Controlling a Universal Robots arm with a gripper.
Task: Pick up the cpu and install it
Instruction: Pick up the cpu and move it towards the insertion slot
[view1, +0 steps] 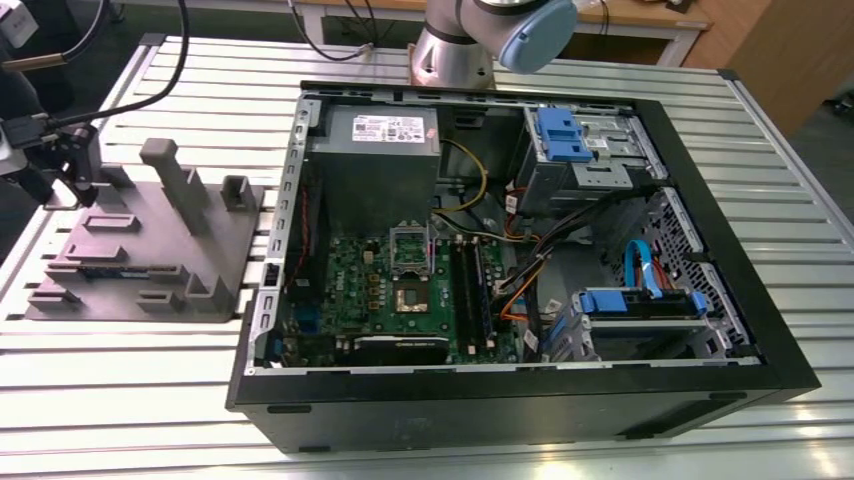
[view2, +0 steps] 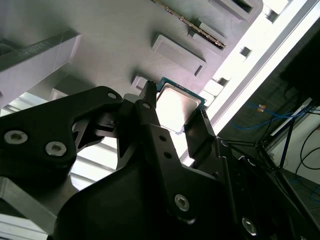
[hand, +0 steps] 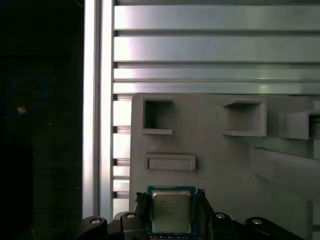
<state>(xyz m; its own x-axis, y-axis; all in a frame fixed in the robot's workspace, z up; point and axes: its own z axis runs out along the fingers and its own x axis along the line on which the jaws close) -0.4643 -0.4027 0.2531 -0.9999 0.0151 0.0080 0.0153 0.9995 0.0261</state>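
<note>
Here my first wrist view has the end effector (hand: 171, 196) clamped on the cpu (hand: 171, 212) near the grey fixture (hand: 215, 155) edge beside the worktop (hand: 200, 45) slats, while the exterior view shows the motherboard socket (view1: 408, 293) uncovered.

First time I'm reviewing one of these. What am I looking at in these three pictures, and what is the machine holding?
It is a robot arm working over a slatted metal table. The exterior view is taken from off the arm. It shows an open computer case with a green circuit board inside, and a grey holder block beside it on the exterior view's left. Both wrist views come from cameras riding on the arm. They show the end effector over that block, shut on the cpu, a small square silvery chip.
</note>
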